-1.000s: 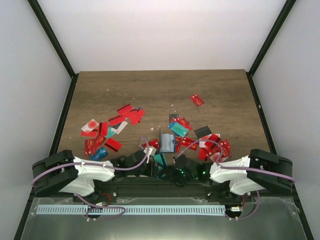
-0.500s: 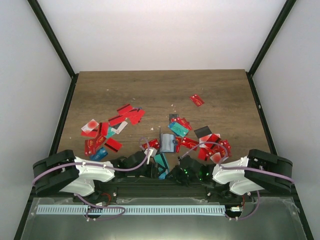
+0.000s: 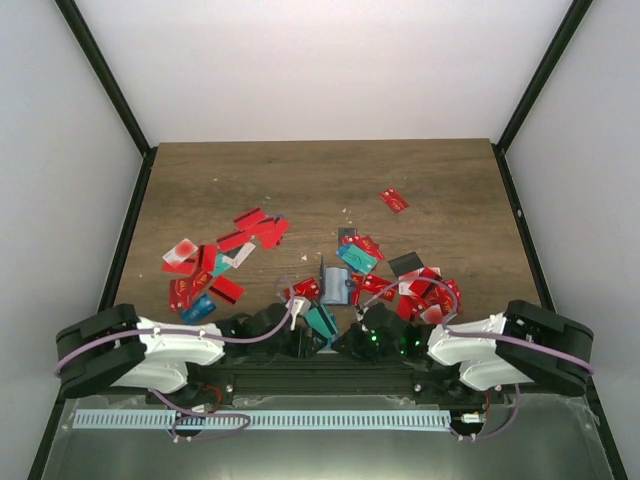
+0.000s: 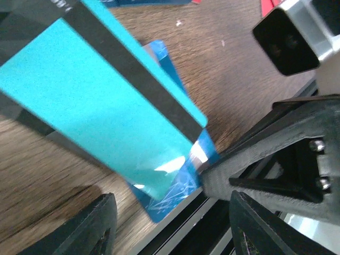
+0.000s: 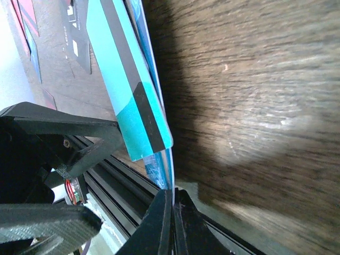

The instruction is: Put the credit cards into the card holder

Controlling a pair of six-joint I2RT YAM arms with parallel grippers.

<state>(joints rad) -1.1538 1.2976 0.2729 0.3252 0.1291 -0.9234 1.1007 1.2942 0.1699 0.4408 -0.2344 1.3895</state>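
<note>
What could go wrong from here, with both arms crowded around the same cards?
The right end effector is shut on only the thin edge of the blue card; so small a bite could slip or let the card twist. The teal card stands right beside the blue one, so moving one may drag or knock the other. The left end effector sits very close to the right one, so the two might collide.

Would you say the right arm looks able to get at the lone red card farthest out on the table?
Probably, though not at once: the right fingers are shut on a thin blue card. Only flat cards and the edge of the card holder lie between them and the lone red card, so nothing tall blocks the way.
</note>
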